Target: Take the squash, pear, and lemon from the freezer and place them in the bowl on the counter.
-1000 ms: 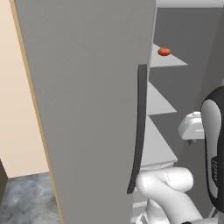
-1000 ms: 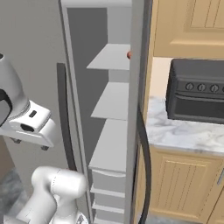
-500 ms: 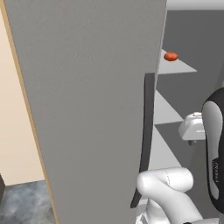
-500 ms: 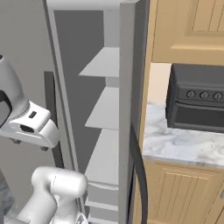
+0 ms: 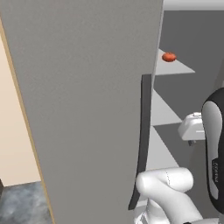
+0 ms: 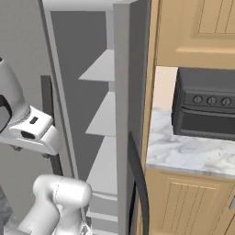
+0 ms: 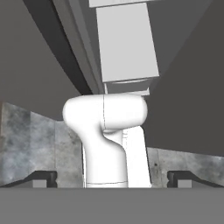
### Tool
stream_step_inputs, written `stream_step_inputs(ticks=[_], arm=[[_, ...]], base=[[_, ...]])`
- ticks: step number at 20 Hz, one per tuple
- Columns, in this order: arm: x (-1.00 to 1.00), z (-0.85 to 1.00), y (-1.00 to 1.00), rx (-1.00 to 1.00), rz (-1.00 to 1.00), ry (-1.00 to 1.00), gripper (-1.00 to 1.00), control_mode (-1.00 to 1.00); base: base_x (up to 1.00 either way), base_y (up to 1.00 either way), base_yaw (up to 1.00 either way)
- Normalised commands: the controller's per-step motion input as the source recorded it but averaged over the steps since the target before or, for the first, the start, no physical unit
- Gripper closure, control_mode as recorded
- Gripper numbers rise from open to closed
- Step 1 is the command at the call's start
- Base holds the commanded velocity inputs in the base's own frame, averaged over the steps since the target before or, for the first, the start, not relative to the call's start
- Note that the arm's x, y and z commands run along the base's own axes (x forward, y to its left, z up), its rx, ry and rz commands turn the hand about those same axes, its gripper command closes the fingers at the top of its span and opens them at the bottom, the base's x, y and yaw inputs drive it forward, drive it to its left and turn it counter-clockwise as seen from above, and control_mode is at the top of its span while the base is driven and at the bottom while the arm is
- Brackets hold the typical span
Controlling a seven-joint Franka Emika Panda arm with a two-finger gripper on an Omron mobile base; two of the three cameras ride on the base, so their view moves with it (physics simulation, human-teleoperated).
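The hand [image 7: 112, 177] points down at the floor, its two fingertips [image 7: 41, 177] spread wide with nothing between them. Beside it stands the freezer [image 6: 121, 92], its door [image 5: 87, 100] swung open with the dark handle [image 5: 142, 144] on its edge. A small red-orange thing [image 5: 169, 57] lies on an upper freezer shelf [image 5: 173, 68]. Right of the freezer, a toaster oven [image 6: 204, 108] sits on the counter [image 6: 188, 153].

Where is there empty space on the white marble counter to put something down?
The bare patch of the white grey-veined marble counter lies in front of the dark grey toaster oven with knobs, toward the tall grey freezer. The back is crowded by that oven.
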Motion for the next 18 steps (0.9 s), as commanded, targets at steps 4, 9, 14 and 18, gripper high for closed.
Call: stream_step_inputs(ticks=[4,9,14,18], arm=[[0.00,0.00,0.00,0.00,0.00,0.00,-1.00,1.00],[0.00,0.00,0.00,0.00,0.00,0.00,-1.00,1.00],[0.00,0.00,0.00,0.00,0.00,0.00,-1.00,1.00],[0.00,0.00,0.00,0.00,0.00,0.00,-1.00,1.00]], base=[[0.40,-0.27,0.00],[0.38,-0.12,0.00],[0.48,-0.19,0.00],[0.61,-0.10,0.00]])
